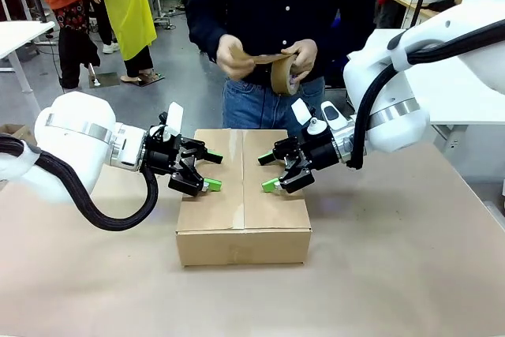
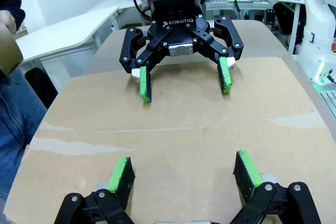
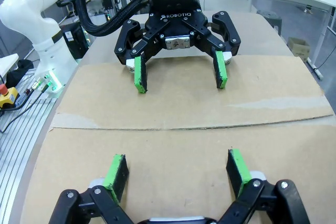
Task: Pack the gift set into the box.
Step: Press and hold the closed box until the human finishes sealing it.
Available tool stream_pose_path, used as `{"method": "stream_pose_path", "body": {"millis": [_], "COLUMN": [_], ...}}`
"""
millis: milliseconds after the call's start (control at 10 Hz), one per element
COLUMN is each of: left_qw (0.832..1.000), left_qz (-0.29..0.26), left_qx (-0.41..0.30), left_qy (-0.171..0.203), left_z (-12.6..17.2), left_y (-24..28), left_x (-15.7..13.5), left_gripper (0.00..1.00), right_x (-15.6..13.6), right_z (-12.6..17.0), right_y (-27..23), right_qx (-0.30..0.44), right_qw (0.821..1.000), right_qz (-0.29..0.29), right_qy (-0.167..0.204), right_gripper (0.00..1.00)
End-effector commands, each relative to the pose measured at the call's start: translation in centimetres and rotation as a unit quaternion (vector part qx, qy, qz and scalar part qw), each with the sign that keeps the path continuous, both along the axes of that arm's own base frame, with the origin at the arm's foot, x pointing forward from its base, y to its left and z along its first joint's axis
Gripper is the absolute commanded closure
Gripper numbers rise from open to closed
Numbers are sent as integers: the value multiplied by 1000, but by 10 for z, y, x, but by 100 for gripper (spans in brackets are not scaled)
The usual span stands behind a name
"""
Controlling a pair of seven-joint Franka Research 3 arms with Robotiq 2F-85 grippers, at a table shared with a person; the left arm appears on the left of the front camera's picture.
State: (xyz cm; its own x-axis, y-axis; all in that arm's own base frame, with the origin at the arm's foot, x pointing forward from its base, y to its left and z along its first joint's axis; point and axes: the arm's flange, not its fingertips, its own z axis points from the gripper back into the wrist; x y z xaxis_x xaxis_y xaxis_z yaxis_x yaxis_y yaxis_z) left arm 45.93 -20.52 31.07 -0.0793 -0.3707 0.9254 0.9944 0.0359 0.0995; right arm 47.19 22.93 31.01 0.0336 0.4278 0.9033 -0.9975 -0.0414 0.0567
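The box (image 1: 243,199) sits in the middle of the tabletop (image 1: 394,274), its flaps folded down flat so the top is closed, with a seam running front to back along the centre; in the right wrist view that seam crosses the cardboard (image 3: 184,103) from side to side, and the left wrist view shows pale glossy streaks on the top (image 2: 173,145). The left claw (image 1: 211,171) reaches over the box's left half from the left side, its green-padded fingers spread wide apart and gripping nothing, pads held just above or on the flap; which of the two cannot be told. The right claw (image 1: 266,173) comes in over the right half from the opposite side, fingers likewise spread and empty, so the two claws face each other across the seam with a gap between them. Each wrist view shows its own pads at the bottom edge, the left claw (image 2: 184,174) and the right claw (image 3: 176,169) both open over bare cardboard, with the other arm's claw opposite. Behind the box stands a person in a dark top and jeans, whose hands (image 1: 237,57) hold a roll of brown tape (image 1: 284,73) at waist height, a length pulled out between them
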Motion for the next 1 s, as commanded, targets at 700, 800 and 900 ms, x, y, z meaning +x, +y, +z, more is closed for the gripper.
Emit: {"method": "stream_pose_path", "body": {"millis": [700, 800, 900], "left_qw": [1000, 1000, 1000], "left_qz": [-4, -4, -4], "left_qx": [1, 1, 1], "left_qy": [-8, -8, -8], "left_z": [-4, -4, -4], "left_y": [1, 1, 1], "left_x": [-2, -2, -2], "left_gripper": [0, 0, 0], "right_x": [0, 0, 0], "right_z": [-2, -2, -2], "right_y": [1, 1, 1], "right_qx": [-2, -2, -2], "right_qw": [1000, 1000, 1000], "right_qz": [-1, -1, -1], "right_qy": [-1, -1, -1], "right_gripper": [0, 0, 0]}}
